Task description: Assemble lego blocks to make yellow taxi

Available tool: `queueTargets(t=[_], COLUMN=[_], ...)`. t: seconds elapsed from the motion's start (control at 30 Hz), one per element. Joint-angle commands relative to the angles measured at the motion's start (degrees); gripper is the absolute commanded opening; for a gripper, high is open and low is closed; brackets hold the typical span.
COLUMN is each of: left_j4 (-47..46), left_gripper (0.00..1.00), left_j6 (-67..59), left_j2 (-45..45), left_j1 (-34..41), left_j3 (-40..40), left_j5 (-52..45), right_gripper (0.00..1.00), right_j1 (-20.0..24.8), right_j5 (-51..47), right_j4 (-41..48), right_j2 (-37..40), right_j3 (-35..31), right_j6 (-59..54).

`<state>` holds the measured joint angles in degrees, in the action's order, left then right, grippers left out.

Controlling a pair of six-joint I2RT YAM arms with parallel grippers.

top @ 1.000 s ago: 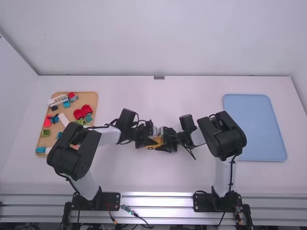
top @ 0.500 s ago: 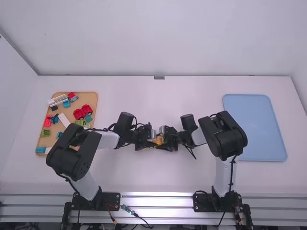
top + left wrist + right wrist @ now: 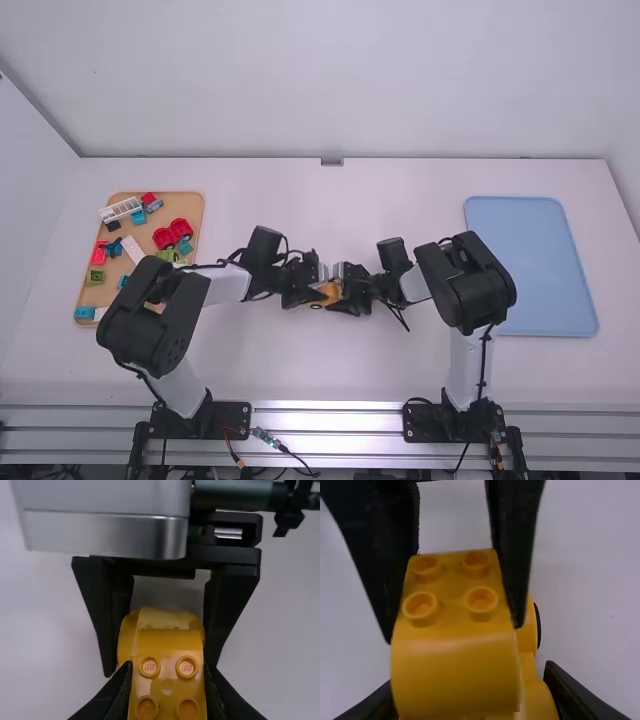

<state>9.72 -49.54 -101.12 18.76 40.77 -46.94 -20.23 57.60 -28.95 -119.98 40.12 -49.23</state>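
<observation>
Seen from above, with twelve o'clock pointing away from the arm bases, the yellow taxi build (image 3: 328, 293) sits between the two grippers, at three o'clock from the left gripper (image 3: 317, 295) and at nine o'clock from the right gripper (image 3: 338, 291). The left gripper is closed on the yellow four-stud block (image 3: 168, 686), one finger along each side of it. The right gripper is closed on the build's rounded yellow part (image 3: 455, 680), its two fingers flanking it. A dark-rimmed wheel (image 3: 316, 306) shows on the build's six o'clock side. Out toward nine o'clock is a wooden tray (image 3: 188, 204), with a white railing piece (image 3: 120, 209) at its eleven, a red wheeled block (image 3: 172, 235) at its two and a green block (image 3: 97, 277) at its eight. A light-blue tray (image 3: 530, 265) lies toward three o'clock
</observation>
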Motion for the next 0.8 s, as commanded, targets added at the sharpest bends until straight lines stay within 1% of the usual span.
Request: queueTargets(t=[0.0,0.13,0.5,0.77], left_j4=[0.81,0.83,1.75,4.79], left_gripper=[0.02,0.02,0.02,0.02], left_j6=[-0.99,-1.05,-2.54,-1.95], left_j2=[0.07,-0.02,-0.98,-0.98], left_j1=[-0.20,-0.28,-0.28,-0.42], left_j3=[0.59,0.42,-1.51,-3.58], left_j5=[-0.96,-3.50,-4.98,-4.63], right_gripper=[0.04,0.04,0.04,0.04], right_j1=[0.37,0.37,0.37,0.37], right_j5=[-1.95,-1.92,-1.95,-1.90], right_j4=[0.79,0.74,0.76,0.76], right_j2=[-0.85,-0.85,-0.85,-0.85], right_j3=[0.00,-0.02,-0.02,-0.02], right_j6=[0.76,0.79,0.79,0.76])
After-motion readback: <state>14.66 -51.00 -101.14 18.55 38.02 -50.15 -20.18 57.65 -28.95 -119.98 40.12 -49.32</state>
